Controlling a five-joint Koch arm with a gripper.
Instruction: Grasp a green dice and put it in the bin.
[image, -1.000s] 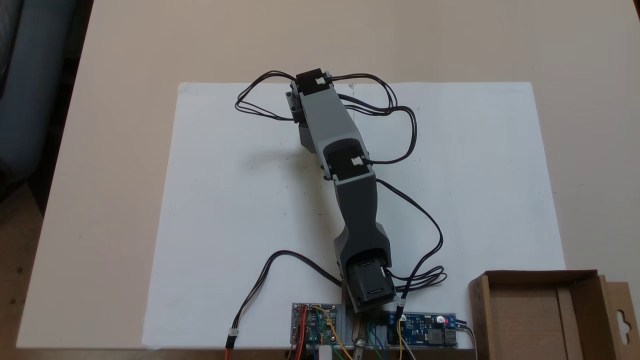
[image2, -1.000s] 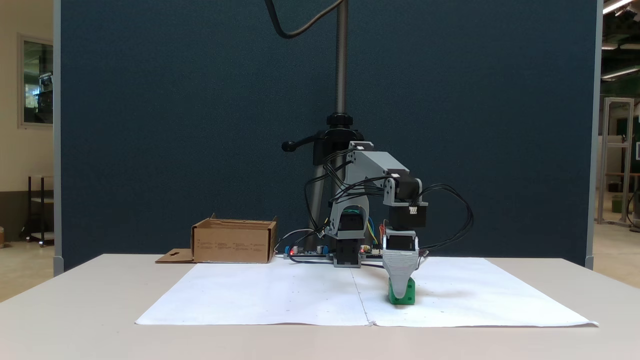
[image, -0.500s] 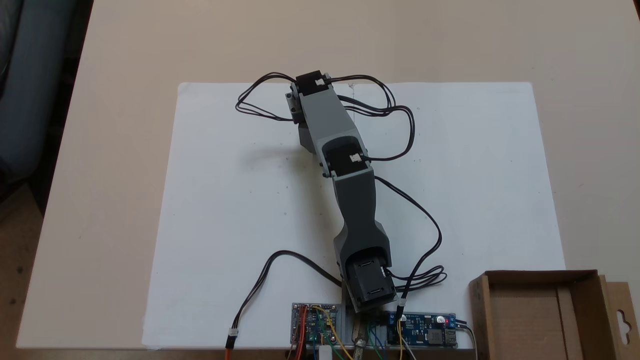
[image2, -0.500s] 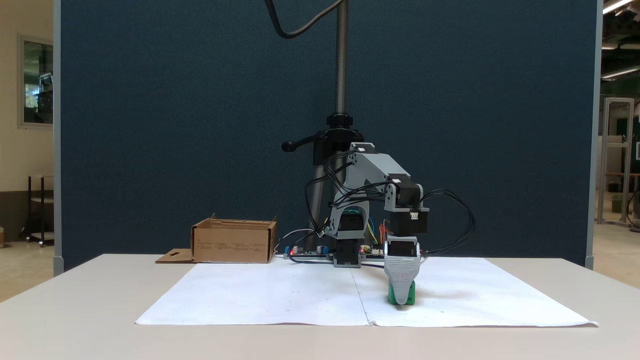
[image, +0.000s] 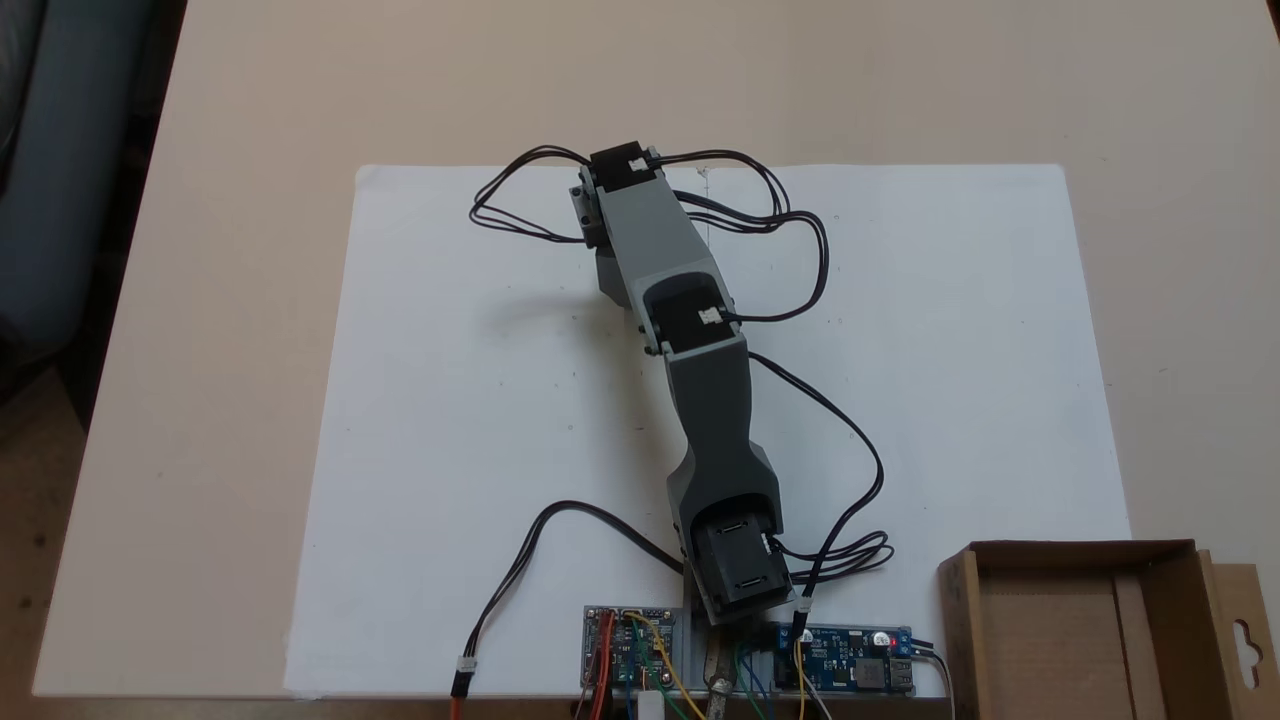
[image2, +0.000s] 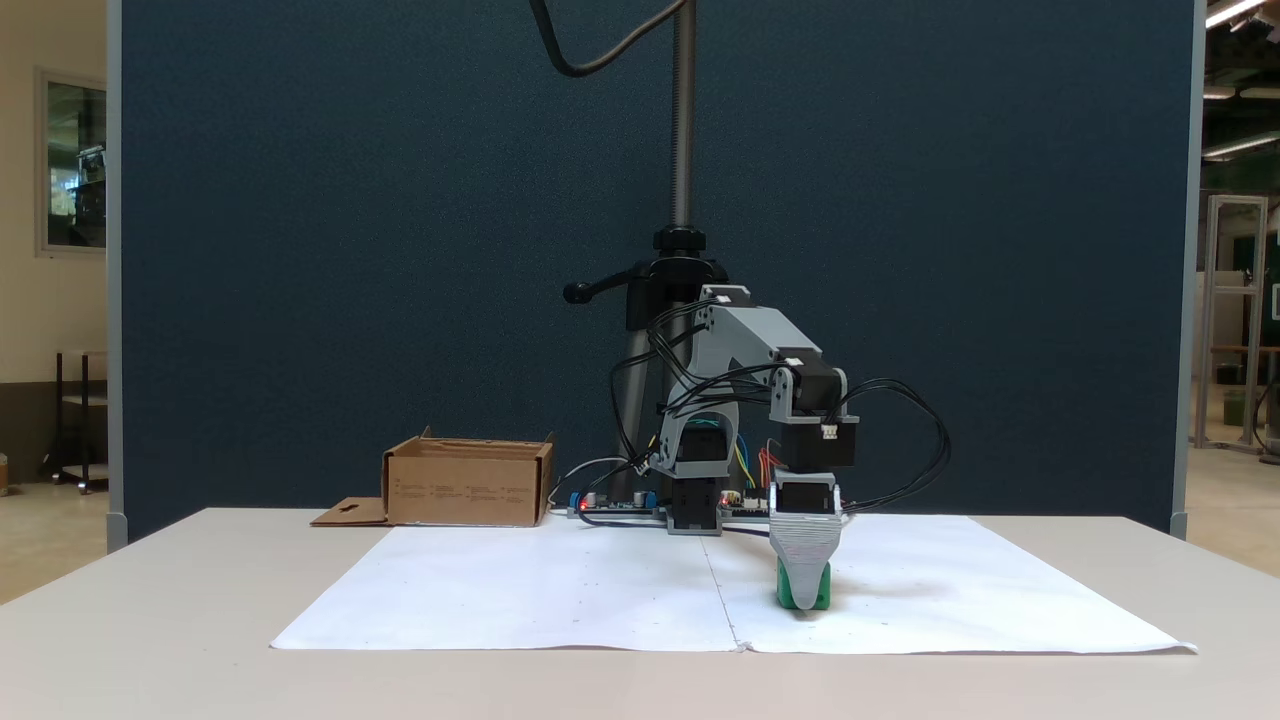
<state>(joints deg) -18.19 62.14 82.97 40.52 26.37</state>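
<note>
One green dice (image2: 803, 594) sits on the white paper (image2: 600, 590), right of the sheet's centre crease, with the gripper (image2: 802, 588) lowered over it; whether the jaws clamp it cannot be told. Far left on the worktop (image2: 180, 640) stands the bin (image2: 467, 485).

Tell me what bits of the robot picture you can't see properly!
- The green dice: in the side fixed view the hand covers most of it, so its pips can't be read.
- The hand: one grey finger faces the side camera with the other behind it, so open or shut can't be told.
- The bin: the bottom edge of the top fixed view cuts it off; in the side view its near wall hides the inside.
</note>
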